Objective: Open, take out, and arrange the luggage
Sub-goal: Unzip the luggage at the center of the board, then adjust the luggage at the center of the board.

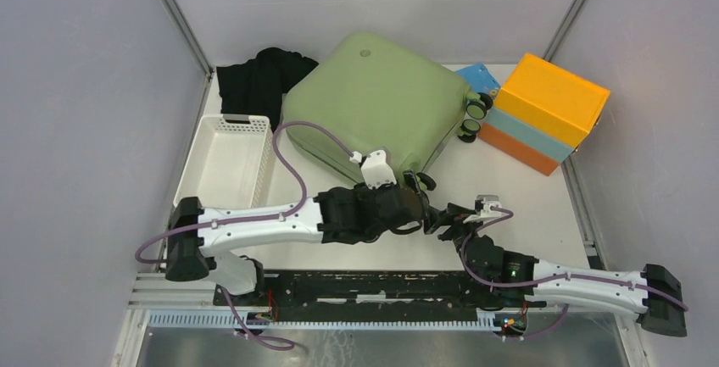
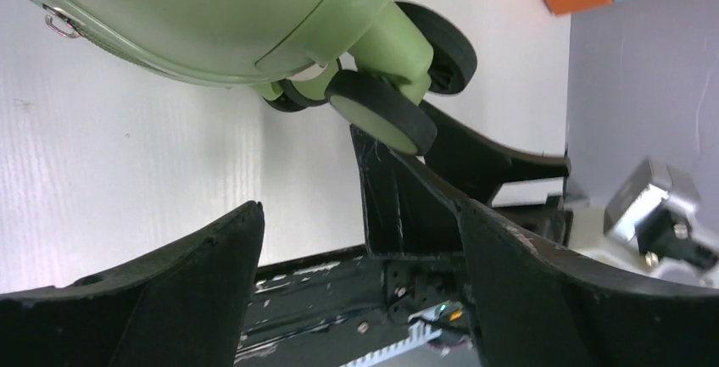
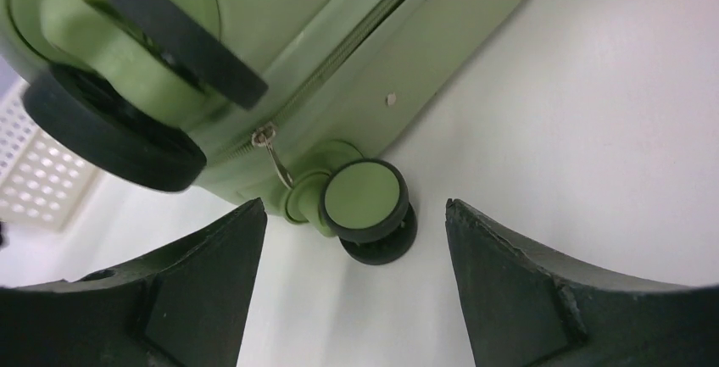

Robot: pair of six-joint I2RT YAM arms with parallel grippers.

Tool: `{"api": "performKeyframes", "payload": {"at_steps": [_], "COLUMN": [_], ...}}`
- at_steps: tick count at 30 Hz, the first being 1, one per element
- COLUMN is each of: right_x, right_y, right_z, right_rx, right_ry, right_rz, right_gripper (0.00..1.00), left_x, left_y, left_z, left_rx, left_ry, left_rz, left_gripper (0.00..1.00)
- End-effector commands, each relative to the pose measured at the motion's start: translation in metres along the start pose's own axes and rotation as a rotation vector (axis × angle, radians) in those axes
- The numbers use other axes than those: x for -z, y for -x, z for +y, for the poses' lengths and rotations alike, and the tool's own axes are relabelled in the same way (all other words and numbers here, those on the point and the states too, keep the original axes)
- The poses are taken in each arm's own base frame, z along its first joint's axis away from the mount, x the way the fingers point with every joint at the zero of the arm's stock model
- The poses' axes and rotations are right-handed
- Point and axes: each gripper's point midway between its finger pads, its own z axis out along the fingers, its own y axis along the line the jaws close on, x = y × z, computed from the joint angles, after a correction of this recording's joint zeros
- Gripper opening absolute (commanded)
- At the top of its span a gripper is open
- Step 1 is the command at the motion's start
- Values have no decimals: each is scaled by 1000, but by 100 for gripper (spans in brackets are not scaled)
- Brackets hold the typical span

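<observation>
At the near right corner of the luggage [image 1: 373, 100], both arms converged, and the reason looked plain: the zip pull [image 3: 273, 151] hung there, just above a caster wheel [image 3: 366, 202], so that corner was where opening had to start. Luggage lay flat on its shell at the back middle of the counter [image 1: 526, 214], zipped shut all round as far as the views showed, nothing taken out yet. Flat suited the job, since the upper half could then hinge up. Right tool [image 3: 354, 214] was spread wide and empty, low over the counter, with the pull and wheel framed between its fingers; judged to be lining up on the pull. Left tool [image 2: 360, 214] was also spread and gripping nothing, aimed at the same wheel from the other side, the right tool's fingers crossing just ahead of it. Likely there to steady the shell, though crowding was a risk at that spacing. White basket [image 1: 229, 159] sat just left of the luggage, black cloth [image 1: 259, 79] behind it, orange and blue box [image 1: 547, 108] by the far wheels, probably staging for the arranging step.
</observation>
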Motion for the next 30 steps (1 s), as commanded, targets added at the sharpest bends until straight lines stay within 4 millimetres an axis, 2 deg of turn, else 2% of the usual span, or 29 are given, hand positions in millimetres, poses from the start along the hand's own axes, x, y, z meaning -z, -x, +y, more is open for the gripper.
{"api": "performKeyframes", "payload": {"at_steps": [1, 4, 8, 15, 24, 30], "right_x": [8, 8, 8, 8, 7, 7], "right_y": [-53, -53, -56, -57, -56, -58], "right_z": [-70, -69, -68, -67, -71, -73], "right_rx": [171, 179, 200, 197, 181, 185], "right_ry": [-121, -115, -106, -91, -97, -100], "right_rz": [35, 38, 56, 49, 25, 26], "right_gripper": [83, 84, 85, 85, 85, 85], "left_x": [-4, -13, -21, -50, -79, -87], "left_y": [27, 30, 40, 43, 44, 37], "left_z": [-8, -7, -15, -16, -17, -26], "left_rx": [240, 261, 280, 304, 325, 327], "left_ry": [96, 160, 194, 250, 294, 285], "left_rz": [-155, -205, -258, -230, -201, -155], "left_gripper": [93, 96, 98, 99, 95, 91]}}
